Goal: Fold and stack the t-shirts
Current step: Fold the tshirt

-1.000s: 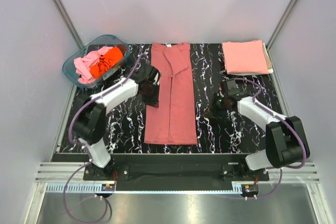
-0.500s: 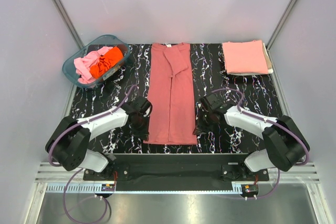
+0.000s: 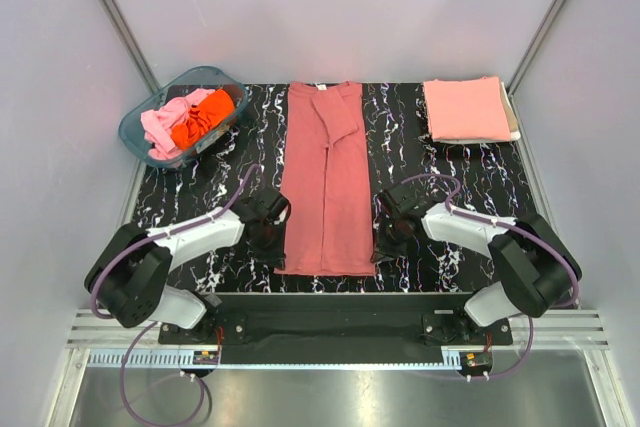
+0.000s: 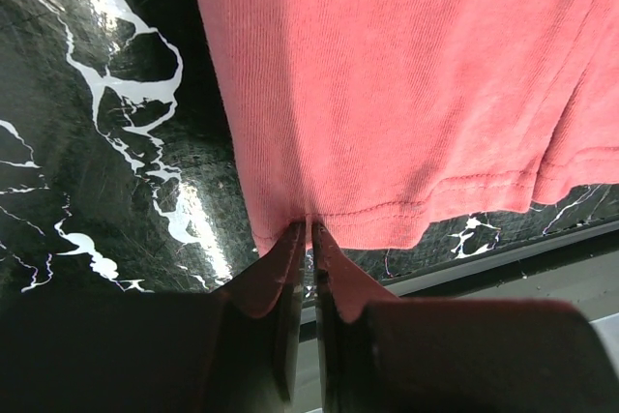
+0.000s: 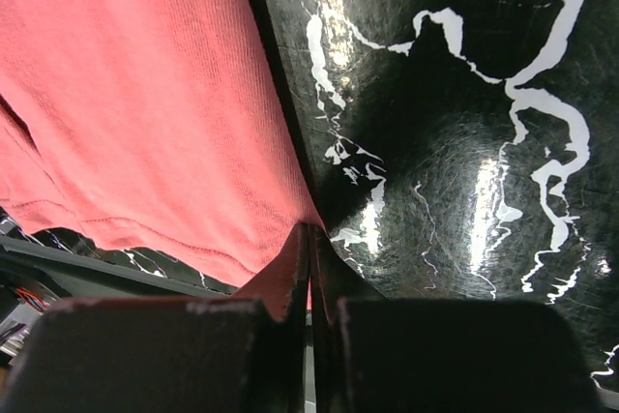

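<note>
Lying lengthwise in the middle, sleeves tucked in: red shirt. Pinched narrow on its near hem corners with left gripper and right gripper. Best to lift evenly and carry the hem to the far collar, keeping corners level.

We note a black tabletop veined with white marbling, glossy enough to show soft glare patches in both wrist views. Plain pale wall panels enclose it on three sides, with slanted aluminium struts at the far corners. Along the near edge we see a slotted metal rail, with brushed steel below.
</note>
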Motion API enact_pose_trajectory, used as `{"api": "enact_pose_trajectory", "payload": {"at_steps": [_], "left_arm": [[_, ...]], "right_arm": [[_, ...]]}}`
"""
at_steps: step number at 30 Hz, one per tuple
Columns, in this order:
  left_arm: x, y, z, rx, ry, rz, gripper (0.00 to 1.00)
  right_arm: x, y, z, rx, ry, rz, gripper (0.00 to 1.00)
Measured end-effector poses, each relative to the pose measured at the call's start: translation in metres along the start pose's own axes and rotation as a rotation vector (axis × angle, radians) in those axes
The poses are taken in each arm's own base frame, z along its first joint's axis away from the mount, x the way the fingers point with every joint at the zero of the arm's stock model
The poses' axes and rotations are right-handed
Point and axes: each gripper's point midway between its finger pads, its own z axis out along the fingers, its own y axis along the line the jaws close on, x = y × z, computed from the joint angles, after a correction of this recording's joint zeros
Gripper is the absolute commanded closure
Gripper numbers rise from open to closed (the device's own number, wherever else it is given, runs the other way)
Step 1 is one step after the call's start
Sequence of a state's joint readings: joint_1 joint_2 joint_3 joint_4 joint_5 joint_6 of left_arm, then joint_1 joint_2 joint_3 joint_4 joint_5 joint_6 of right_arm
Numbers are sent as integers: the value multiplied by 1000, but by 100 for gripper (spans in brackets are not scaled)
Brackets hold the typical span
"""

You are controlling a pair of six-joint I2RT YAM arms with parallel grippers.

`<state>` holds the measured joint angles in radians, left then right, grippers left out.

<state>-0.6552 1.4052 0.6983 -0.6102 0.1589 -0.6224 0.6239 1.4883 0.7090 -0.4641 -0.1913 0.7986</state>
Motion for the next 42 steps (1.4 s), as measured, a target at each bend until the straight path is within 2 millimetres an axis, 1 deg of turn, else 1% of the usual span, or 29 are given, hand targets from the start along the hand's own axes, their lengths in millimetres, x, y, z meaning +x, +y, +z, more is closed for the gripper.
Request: {"api": "enact_pose_trajectory", "payload": {"at_steps": [6,9,12,14,18,20,22,26,31,34,35,37,38,40,41,42], "left_arm": [[0,1,-4,-12,-8,2,83],[-5,-1,-15,-18,-29,5,82],[-17,-11,-29,14,-85,14,82],[-21,-15,-33,29,-104,18,82],[-18,-13,-30,25,-99,16,82],[-13,-8,-24,18,-89,13,82],[-6,-2,-17,5,-70,7,82],[10,12,-4,-30,-20,-10,82],[11,10,-3,-24,-18,-13,80],[8,9,-7,-30,-27,-7,78],[4,9,-12,-41,-39,-5,75],[-4,6,-19,-46,-67,2,71],[-10,5,-24,-48,-93,5,68],[-22,3,-33,-39,-139,-5,67],[-26,4,-35,-36,-152,-15,67],[-30,6,-37,-29,-163,-31,65]], "right_arm": [[1,0,-4,4,-20,2,100],[2,0,-13,-2,-33,1,100],[0,5,-24,-27,-61,-7,100],[1,8,-27,-37,-69,-15,100],[9,13,-25,-40,-59,-31,100],[13,14,-23,-39,-50,-36,100],[17,10,-18,-24,-37,-31,100],[26,-6,-7,30,-4,-10,100],[26,-5,-7,25,-7,-10,100],[26,-4,-9,25,-9,-9,99],[26,-4,-10,26,-10,-8,97],[25,-3,-16,24,-19,-8,89],[24,-3,-21,20,-31,-9,82],[20,2,-32,-1,-62,-7,77],[18,5,-36,-14,-80,-7,70],[15,7,-39,-23,-96,-6,67]]}}
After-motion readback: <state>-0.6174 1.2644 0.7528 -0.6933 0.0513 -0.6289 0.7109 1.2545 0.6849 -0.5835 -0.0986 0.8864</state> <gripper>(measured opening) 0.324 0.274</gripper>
